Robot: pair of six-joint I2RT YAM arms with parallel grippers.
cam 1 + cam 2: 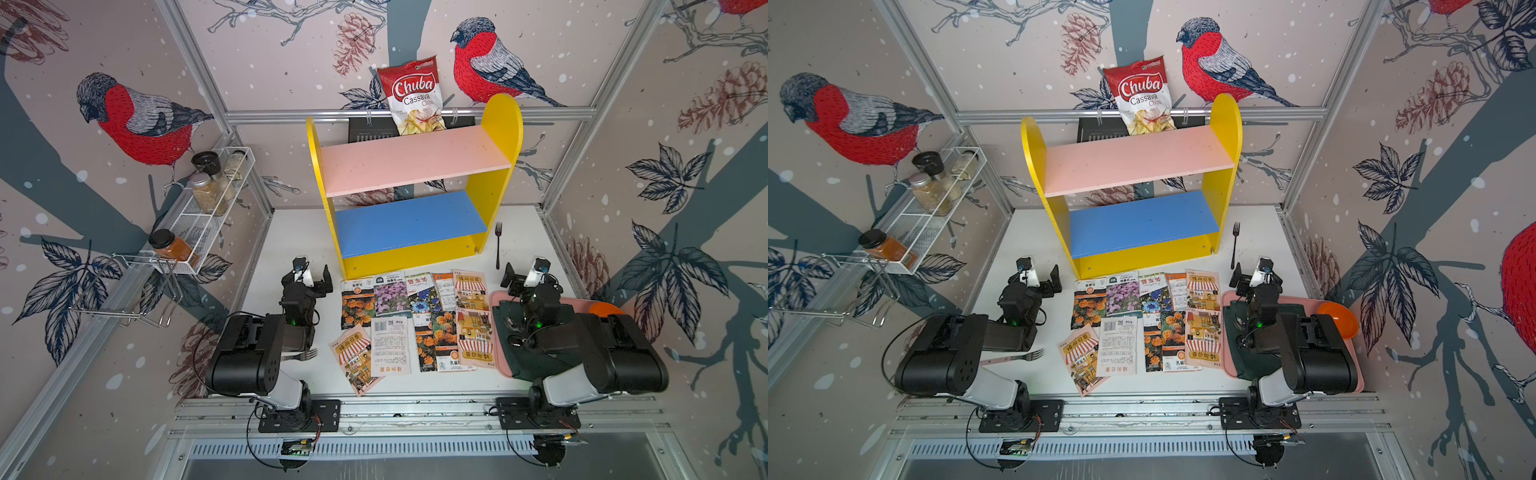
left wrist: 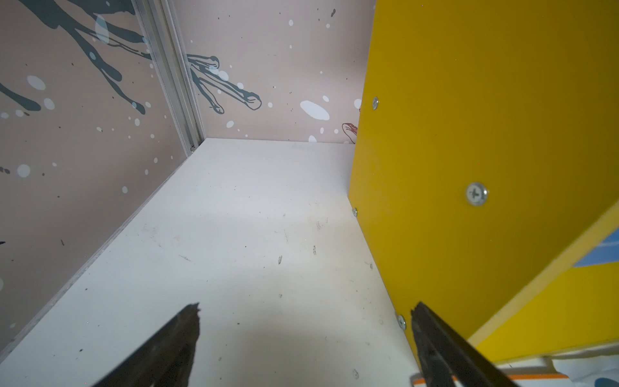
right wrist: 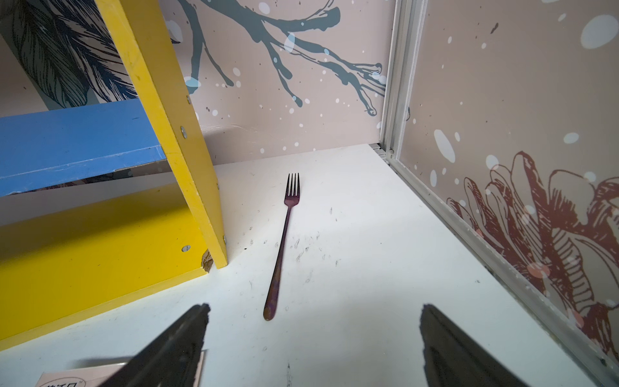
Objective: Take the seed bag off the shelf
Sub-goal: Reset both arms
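White table carries most items. Yellow-sided shelf stands upright at the rear centre, with its pink board above its blue board. Pink tray lies at the front, under the right arm.

Seed bags lie flat on the table in two rough rows, just in front of the shelf base. The near-left bag is skewed. The rows sit between the two arms, beside each gripper and touching neither.

Chip bag stands behind the shelf, above the pink board.

Left gripper: jaws spread wide, nothing between them, pointing at bare table beside the shelf's side panel. One finger appears just beside that panel; contact cannot be confirmed.

Right gripper: jaws spread wide, nothing between them. It points past the shelf's other side.

Dark fork lies ahead of the right gripper, handle end nearest, apart from it. Second fork lies by the left arm.
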